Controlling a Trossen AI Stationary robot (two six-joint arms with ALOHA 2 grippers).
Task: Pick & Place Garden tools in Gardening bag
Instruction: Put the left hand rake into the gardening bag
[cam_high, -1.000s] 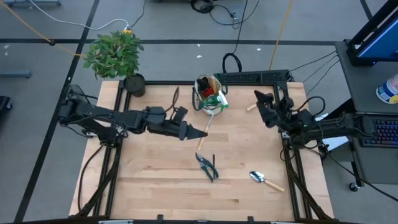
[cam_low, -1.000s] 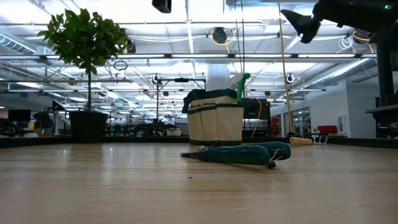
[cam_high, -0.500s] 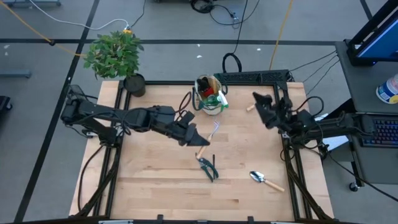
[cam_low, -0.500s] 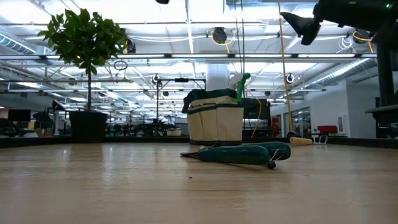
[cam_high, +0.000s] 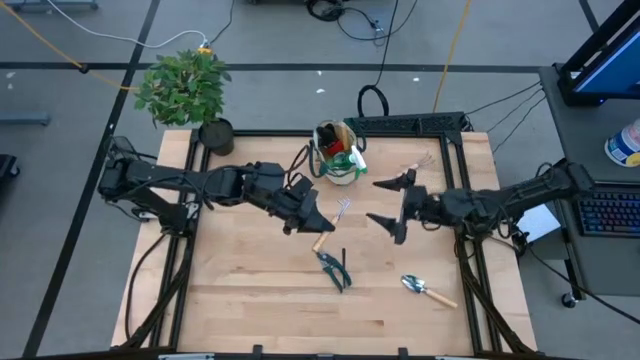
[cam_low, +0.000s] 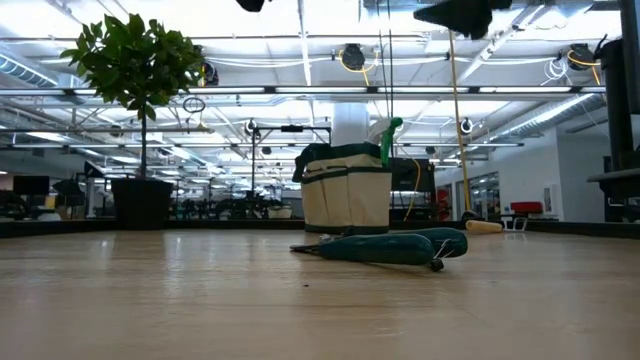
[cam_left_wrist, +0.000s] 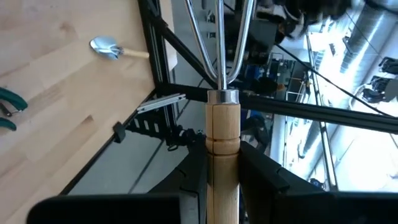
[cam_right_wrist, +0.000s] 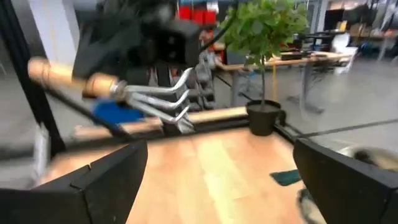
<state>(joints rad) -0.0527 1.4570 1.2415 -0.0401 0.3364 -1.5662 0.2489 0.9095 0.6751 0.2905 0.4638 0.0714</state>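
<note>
Two pincers meet mid-table: the left gripper (cam_high: 312, 222) pinches a hand fork (cam_high: 333, 222) by its wooden handle, tines raised. Opposite it, the right gripper (cam_high: 388, 202) is spread wide, with the gardening bag (cam_high: 337, 153) beyond both.

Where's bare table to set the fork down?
Free: the whole left part of the table, below the plant pot, and the near edge. Crowded: the centre, with shears, both grippers, the left gripper holding the fork.

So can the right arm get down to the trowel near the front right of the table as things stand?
Probably yes. The right end effector is open and empty, hovering above mid-table, and the trowel lies alone on bare wood. The pruning shears lie well apart, and the left end effector holds the hand fork farther off.
</note>
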